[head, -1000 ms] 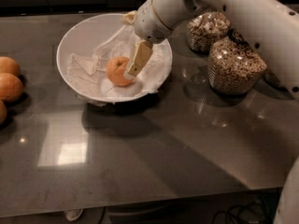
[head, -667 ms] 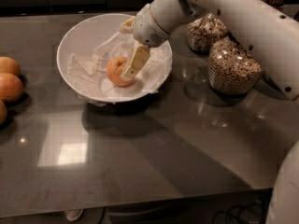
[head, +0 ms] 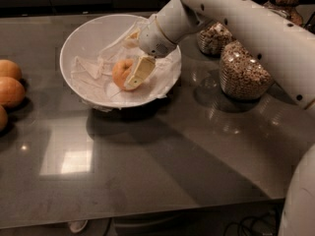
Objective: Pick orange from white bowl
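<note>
- Lower and a little further left than a second ago, the gripper [head: 134, 77] now lies against the right side of the orange [head: 121, 72], which itself sits where it did.
- The gripper is mostly open, and it does not have hold of the fruit.
- The orange rests inside the white bowl [head: 91, 33], just right of the bowl's middle, on the wrinkled white lining sheet [head: 88, 76].
- The bowl stands in the upper left-centre of the frame and has not shifted.
- The white arm [head: 246, 28] comes in from the upper right, passes over the bowl's far right rim and slants down into it.
- The table [head: 147, 171] is a dark grey, glossy slab that fills most of the frame; a pale square glare [head: 66, 154] shines on its lower left part, and the bowl throws a dark shadow in front of itself.
- Three other oranges [head: 10, 91] sit in a column at the left edge, well apart from the bowl.
- Two glass jars of cereal [head: 243, 75] stand right of the bowl, one behind the other, and their reflections show in the tabletop.
- Behind the table the room is dark, and below its front edge cables [head: 241, 227] lie on the floor at lower right.
</note>
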Motion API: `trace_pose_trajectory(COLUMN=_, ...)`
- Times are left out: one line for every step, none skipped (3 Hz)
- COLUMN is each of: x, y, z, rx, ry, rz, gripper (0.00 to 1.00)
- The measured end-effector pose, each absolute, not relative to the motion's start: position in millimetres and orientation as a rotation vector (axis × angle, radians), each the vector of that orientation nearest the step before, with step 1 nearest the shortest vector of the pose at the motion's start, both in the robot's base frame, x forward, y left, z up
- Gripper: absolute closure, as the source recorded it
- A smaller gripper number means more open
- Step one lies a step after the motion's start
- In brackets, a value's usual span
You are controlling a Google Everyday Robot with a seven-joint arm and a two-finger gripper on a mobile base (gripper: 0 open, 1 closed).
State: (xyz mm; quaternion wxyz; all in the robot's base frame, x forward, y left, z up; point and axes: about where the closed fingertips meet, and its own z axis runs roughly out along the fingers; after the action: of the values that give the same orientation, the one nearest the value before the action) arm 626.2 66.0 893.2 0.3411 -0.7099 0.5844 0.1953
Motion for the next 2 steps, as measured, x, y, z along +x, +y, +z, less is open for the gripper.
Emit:
trace_pose_trajectory(x=623.6, y=68.1, z=882.4, rx=-1.843, ry=1.533, rz=0.531, gripper=0.20)
trace_pose_trajectory(x=621.7, y=73.3, z=872.6, rx=-1.843, ry=1.538, rz=0.558, gripper=0.20)
